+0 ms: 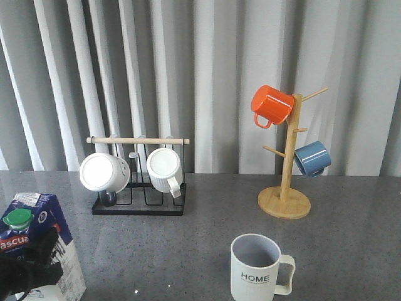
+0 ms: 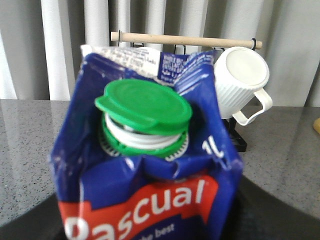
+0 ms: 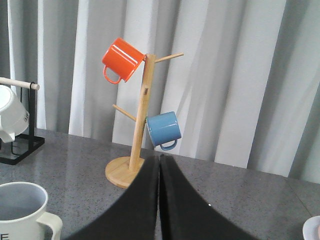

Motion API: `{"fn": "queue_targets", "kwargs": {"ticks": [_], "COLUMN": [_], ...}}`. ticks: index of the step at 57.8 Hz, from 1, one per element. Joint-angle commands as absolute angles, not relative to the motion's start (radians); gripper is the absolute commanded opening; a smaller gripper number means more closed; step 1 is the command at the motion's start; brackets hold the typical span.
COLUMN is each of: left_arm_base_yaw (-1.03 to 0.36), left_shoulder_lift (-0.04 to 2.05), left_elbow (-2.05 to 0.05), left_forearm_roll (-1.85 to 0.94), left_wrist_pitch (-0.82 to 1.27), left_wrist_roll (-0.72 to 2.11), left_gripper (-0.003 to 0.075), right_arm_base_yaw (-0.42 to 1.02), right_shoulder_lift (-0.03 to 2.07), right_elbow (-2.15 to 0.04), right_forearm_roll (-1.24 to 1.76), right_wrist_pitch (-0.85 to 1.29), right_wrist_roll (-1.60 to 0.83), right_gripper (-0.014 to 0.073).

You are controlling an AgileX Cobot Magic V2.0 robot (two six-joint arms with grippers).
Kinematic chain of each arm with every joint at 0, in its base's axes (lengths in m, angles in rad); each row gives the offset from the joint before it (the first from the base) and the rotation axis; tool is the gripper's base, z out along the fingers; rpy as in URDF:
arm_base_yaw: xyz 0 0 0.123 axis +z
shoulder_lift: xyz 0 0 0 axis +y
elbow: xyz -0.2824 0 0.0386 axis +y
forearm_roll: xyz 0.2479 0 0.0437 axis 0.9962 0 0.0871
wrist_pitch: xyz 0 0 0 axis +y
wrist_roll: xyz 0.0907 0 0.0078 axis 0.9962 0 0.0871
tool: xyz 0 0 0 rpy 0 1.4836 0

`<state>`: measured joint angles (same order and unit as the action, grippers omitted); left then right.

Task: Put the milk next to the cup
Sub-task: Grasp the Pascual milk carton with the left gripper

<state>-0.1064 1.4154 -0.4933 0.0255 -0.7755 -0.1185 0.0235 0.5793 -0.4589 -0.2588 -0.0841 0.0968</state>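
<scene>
The milk [image 1: 39, 241] is a blue-and-white carton with a green cap and a red "Pascual" label, standing at the front left corner of the table. My left gripper [image 1: 26, 262] is shut on it. In the left wrist view the dented carton [image 2: 150, 165] fills the frame between the dark fingers [image 2: 277, 212]. The cup [image 1: 257, 268], a pale ribbed mug marked "HOME", stands at the front centre-right, well apart from the milk. It also shows in the right wrist view [image 3: 20, 212]. My right gripper [image 3: 159, 159] is shut and empty, above the table to the right of the cup.
A black rack [image 1: 139, 207] with a wooden bar holds two white ribbed mugs [image 1: 104, 172] at the back left. A wooden mug tree [image 1: 285, 200] with an orange mug [image 1: 271, 105] and a blue mug [image 1: 312, 158] stands at the back right. Grey curtains hang behind.
</scene>
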Motion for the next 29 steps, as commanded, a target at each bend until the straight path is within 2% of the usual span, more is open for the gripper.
{"fn": "queue_targets", "kwargs": {"ticks": [1, 29], "left_arm_base_yaw": [-0.112, -0.112], "left_shoulder_lift": [1.392, 1.392], "left_elbow": [-0.524, -0.524], "left_forearm_roll": [0.013, 0.012], "left_wrist_pitch": [-0.853, -0.852], "left_wrist_roll": [-0.127, -0.130], "left_gripper": [0.0192, 0.0193], "right_arm_base_yaw": [0.018, 0.018], "right_shoulder_lift": [0.578, 0.578], "right_elbow": [-0.490, -0.490], "right_forearm_roll": [-0.265, -0.265], "right_wrist_pitch": [-0.154, -0.154], "right_wrist_roll": [0.093, 0.093], "right_gripper": [-0.0009, -0.0009]}}
